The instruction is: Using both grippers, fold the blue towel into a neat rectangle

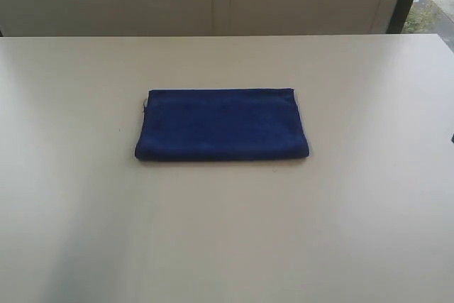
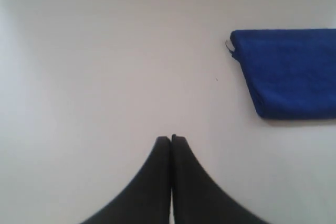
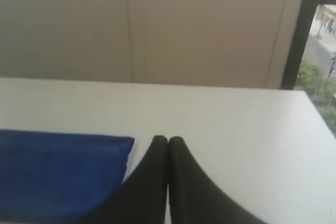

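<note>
Deep royal-blue microfibre towel (image 1: 221, 124) lay folded rectangular. My left pincer (image 2: 171, 139), off its nine o'clock end, and right pincer (image 3: 168, 139), three o'clock, were pinched shut, empty. Fold judged done; next move: park clear.

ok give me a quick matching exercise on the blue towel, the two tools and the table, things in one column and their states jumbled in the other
Things
1. deep blue soft cloth towel
2. left black pincer tool
3. right black pincer tool
4. pale flat table

States
A. shut, with bare table between it and the towel
B. bears the towel near its middle
C. folded into a flat rectangle
D. shut, one finger overlapping the towel's corner in its own wrist view

Pairs: 1-C, 2-A, 3-D, 4-B
</note>
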`<state>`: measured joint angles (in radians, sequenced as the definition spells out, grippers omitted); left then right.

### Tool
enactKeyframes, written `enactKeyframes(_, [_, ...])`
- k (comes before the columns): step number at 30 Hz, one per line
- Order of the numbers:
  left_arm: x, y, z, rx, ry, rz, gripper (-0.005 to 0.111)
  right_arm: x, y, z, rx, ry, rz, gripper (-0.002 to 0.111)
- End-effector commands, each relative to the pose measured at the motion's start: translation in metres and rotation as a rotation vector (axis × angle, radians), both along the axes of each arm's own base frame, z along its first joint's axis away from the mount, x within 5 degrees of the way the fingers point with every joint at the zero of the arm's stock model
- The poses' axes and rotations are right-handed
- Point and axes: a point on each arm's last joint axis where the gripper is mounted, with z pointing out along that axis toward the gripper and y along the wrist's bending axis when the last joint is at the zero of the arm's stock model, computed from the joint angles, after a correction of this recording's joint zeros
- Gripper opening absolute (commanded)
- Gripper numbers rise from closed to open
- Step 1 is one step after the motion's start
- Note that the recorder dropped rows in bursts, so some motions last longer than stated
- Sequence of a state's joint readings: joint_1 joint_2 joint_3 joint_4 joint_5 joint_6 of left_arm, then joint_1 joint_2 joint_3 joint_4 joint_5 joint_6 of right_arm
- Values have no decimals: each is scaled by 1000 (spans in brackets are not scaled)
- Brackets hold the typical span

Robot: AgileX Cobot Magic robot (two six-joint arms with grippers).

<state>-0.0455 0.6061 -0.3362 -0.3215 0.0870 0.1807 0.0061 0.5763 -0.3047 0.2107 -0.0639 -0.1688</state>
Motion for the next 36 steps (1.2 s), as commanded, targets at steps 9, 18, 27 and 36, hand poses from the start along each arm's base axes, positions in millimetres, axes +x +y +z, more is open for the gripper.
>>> enactKeyframes(9, [-1, 3, -7, 6, -52, 36, 0, -2, -3, -20, -15, -18, -27, 0])
enactKeyframes(18, [-1, 3, -7, 6, -52, 36, 0, -2, -3, -20, -15, -18, -27, 0])
enactKeyframes(27, [-1, 3, -7, 6, -52, 36, 0, -18, -2, -8, -13, -111, -23, 0])
enactKeyframes(36, [-1, 3, -7, 6, -52, 36, 0, -51, -2, 4, -10, -308, -25, 0])
